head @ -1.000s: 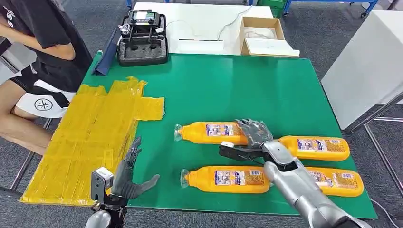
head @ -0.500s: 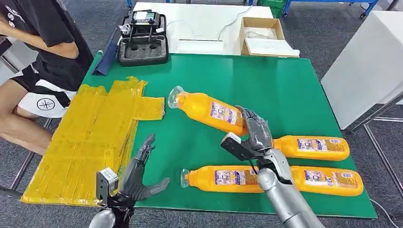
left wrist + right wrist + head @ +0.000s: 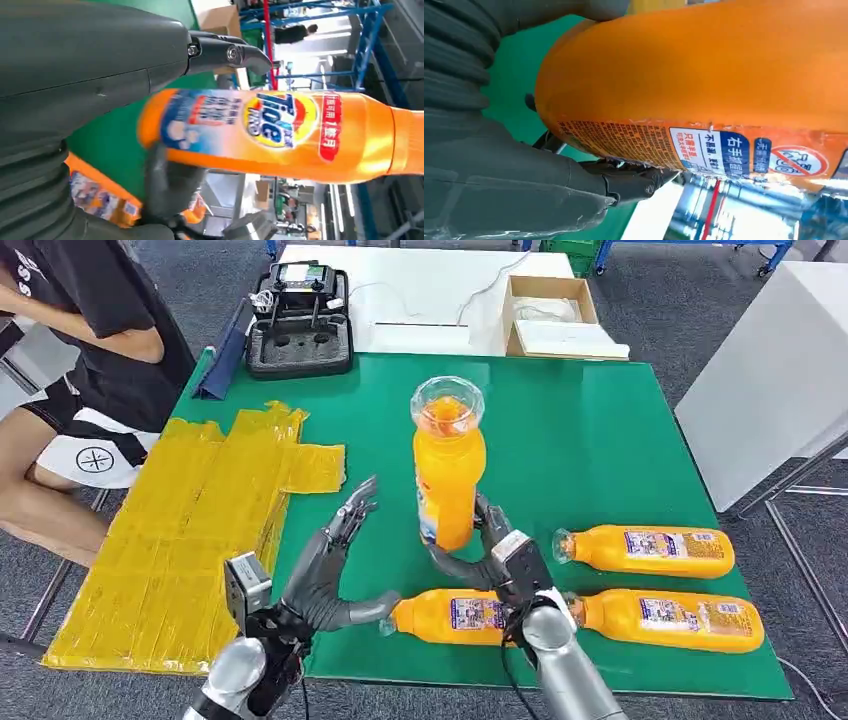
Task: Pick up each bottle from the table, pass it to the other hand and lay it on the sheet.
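Above the table's near edge the right hand (image 3: pixel 497 558) grips one raised bottle (image 3: pixel 448 468) — left hand (image 3: pixel 322 580) spread, sheet (image 3: pixel 180 530) bare, three bottles (image 3: pixel 640 585) still lying.

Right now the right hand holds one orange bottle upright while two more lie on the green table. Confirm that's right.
Not quite on the count. The right hand does hold an orange bottle upright, but three more lie on the green table, not two. The head view shows all three near the front edge.
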`<state>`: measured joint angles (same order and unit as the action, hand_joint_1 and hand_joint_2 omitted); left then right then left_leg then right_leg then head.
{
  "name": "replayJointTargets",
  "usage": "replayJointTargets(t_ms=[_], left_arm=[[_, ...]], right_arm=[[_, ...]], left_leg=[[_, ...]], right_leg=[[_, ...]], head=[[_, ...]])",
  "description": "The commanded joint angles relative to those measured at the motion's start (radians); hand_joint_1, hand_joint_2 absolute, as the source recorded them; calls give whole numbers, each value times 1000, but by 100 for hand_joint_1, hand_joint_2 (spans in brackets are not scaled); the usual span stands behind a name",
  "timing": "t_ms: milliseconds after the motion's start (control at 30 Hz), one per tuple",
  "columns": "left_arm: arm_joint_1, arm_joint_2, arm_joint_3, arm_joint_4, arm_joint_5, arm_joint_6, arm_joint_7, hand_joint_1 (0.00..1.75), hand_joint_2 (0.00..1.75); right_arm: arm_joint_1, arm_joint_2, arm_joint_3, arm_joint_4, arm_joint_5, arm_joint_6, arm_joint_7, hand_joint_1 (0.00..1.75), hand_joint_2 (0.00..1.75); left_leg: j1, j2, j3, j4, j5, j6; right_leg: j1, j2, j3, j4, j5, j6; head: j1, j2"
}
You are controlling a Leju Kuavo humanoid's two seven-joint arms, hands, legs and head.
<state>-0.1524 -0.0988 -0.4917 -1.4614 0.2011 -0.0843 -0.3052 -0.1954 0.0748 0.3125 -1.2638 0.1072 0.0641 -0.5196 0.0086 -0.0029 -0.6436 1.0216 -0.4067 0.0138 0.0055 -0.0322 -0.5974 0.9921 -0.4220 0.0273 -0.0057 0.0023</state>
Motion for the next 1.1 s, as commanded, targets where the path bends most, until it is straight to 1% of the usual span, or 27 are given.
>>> replayJointTargets(t_ms=[33, 100, 133, 300, 367, 467, 567, 600, 633, 733, 800, 900, 933, 1000, 1100], left_arm=[[-121, 26, -31, 132, 82, 10, 23, 0, 175], [-121, 26, -31, 132, 82, 10, 23, 0, 175], [-121, 25, -32, 131, 82, 10, 23, 0, 175], [-118, 25, -32, 127, 90, 10, 23, 0, 175], [-126, 27, -36, 130, 100, 11, 23, 0, 175], [-142, 28, -39, 144, 109, 17, 24, 0, 175], [-148, 25, -34, 158, 115, 24, 23, 0, 175], [-148, 24, -30, 162, 116, 30, 22, 0, 175], [-146, 23, -26, 162, 117, 35, 20, 0, 175], [-136, 20, -8, 153, 111, 62, 4, 0, 175], [-130, 19, 3, 142, 109, 74, -2, 0, 175], [-130, 20, 4, 139, 109, 74, -2, 0, 175], [-130, 20, 4, 139, 109, 74, -2, 0, 175], [-130, 20, 4, 139, 109, 74, -2, 0, 175], [-119, 15, 30, 119, 128, 86, -13, 0, 175]], right_arm=[[-37, 43, 145, 121, 10, 26, 4, 175, 175], [-37, 43, 145, 121, 10, 26, 4, 175, 175], [-37, 41, 144, 123, 10, 26, 4, 175, 175], [-40, 38, 145, 124, 9, 27, 4, 175, 175], [-43, 43, 168, 142, 15, 28, 8, 175, 175], [-50, 48, 234, 169, 70, 10, 6, 175, 175], [-57, 54, 293, 201, 121, -29, 11, 175, 175], [-60, 53, 312, 214, 141, -46, 12, 175, 175], [-62, 53, 330, 231, 153, -59, 13, 175, 175], [-64, 49, 356, 269, 192, -99, 23, 175, 175], [-65, 47, 362, 290, 207, -123, 26, 175, 175], [-65, 46, 363, 293, 207, -123, 26, 175, 175], [-65, 46, 363, 293, 207, -123, 26, 175, 175], [-65, 46, 363, 293, 207, -123, 26, 175, 175], [-63, 40, 356, 297, 207, -130, 33, 175, 175]], left_leg=[[0, 2, 4, -1, 0, -1], [0, 1, 3, -1, 0, 0], [-1, 1, 5, -2, 0, 0], [0, 1, 3, -1, 0, 0], [-1, 1, 3, -1, 0, 0], [-1, 2, 3, -1, 0, -1], [0, 2, 3, -1, 0, -1], [-1, 3, 5, -1, 0, -1], [0, 2, 3, -1, 0, -1], [-1, 3, 5, -2, -1, -1], [0, 2, 3, -1, 0, 0], [0, 1, 5, -1, -1, -1], [0, 1, 3, -1, 0, 0], [0, 1, 5, -1, -1, -1], [0, 0, 5, -1, 0, -1]], right_leg=[[-1, 4, 4, -1, 0, 0], [0, 2, 3, -1, 0, 0], [-1, 3, 4, -1, 0, 0], [-1, 3, 3, -1, 0, 0], [-1, 3, 3, 0, 0, 0], [-1, 3, 2, 0, 0, 0], [0, 4, 2, -1, 0, 0], [-1, 5, 4, -1, 0, 0], [0, 4, 2, -1, 0, 0], [-1, 5, 5, -1, 0, 0], [0, 3, 3, -1, 0, 0], [-1, 3, 5, -1, -1, 0], [0, 2, 3, -1, 0, 0], [-1, 3, 5, -1, -1, 0], [-1, 3, 4, -1, -1, 0]], head=[[0, 0], [0, 0], [0, 0], [0, 0], [0, 0], [0, 0], [0, 0], [0, 0], [0, 0], [0, 0], [0, 0], [0, 0], [0, 0], [0, 0], [0, 0]])
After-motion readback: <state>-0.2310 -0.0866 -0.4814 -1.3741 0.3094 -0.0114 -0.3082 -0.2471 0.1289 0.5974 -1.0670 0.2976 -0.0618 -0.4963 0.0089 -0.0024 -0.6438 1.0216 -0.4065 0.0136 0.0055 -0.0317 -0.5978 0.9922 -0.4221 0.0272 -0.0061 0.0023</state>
